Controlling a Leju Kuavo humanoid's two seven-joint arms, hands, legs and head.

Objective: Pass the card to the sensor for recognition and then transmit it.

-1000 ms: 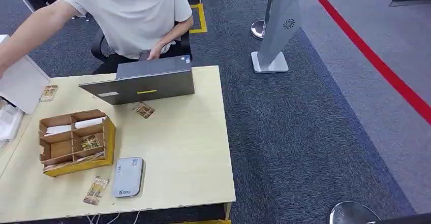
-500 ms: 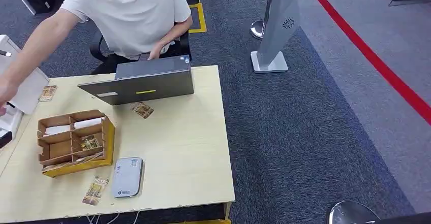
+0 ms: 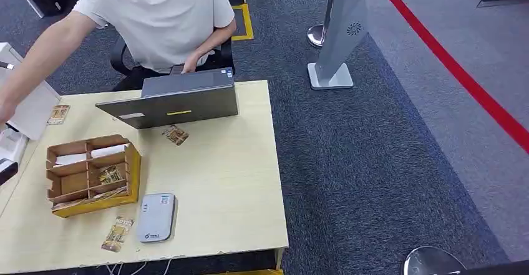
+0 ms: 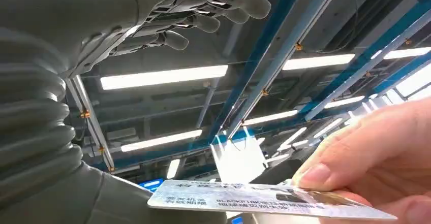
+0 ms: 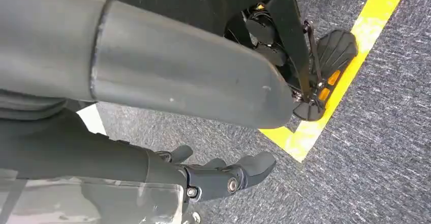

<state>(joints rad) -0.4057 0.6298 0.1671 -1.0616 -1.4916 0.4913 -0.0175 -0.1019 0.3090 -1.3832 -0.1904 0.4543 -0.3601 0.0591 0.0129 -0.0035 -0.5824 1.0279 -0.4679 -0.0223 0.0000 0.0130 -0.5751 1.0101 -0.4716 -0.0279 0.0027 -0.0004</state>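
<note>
My left hand [image 4: 203,10] waited empty, fingers [image 4: 239,3] spread, as a person's hand [image 4: 376,153] offered the card [image 4: 264,199] just beside it; next I judged I must pinch it, my right hand [image 5: 223,176] hanging open, empty.

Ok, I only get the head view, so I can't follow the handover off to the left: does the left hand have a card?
Observer: No. The left wrist view shows the left hand holding nothing, its fingers apart.
Operator: Then where is the card?
Observer: A person's hand pinches the card by one end and holds it out near the left hand, without touching it.
</note>
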